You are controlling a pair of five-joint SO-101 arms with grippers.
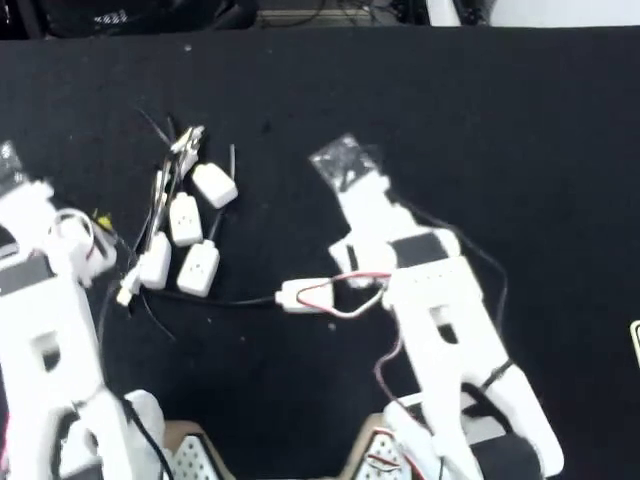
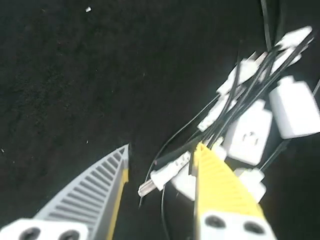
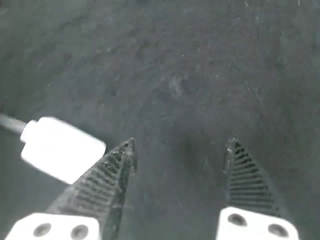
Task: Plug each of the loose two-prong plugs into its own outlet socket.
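Both spread wide and empty, left fingers (image 2: 220, 185) flanking a loose plug (image 2: 162, 175) beside clustered sockets (image 2: 247, 137), slot faces visible from left wrist, right fingers (image 3: 107, 175) just beside a lone socket on black counter (image 1: 450, 120)

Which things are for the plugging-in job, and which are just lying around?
For the job: bunch of white plastic plugs and outlet sockets on thin black cords; lone white plastic outlet socket on a black cord; left tool, open; right tool, open.
Lying about: black cloth table cover; small pale object at the table's right edge.
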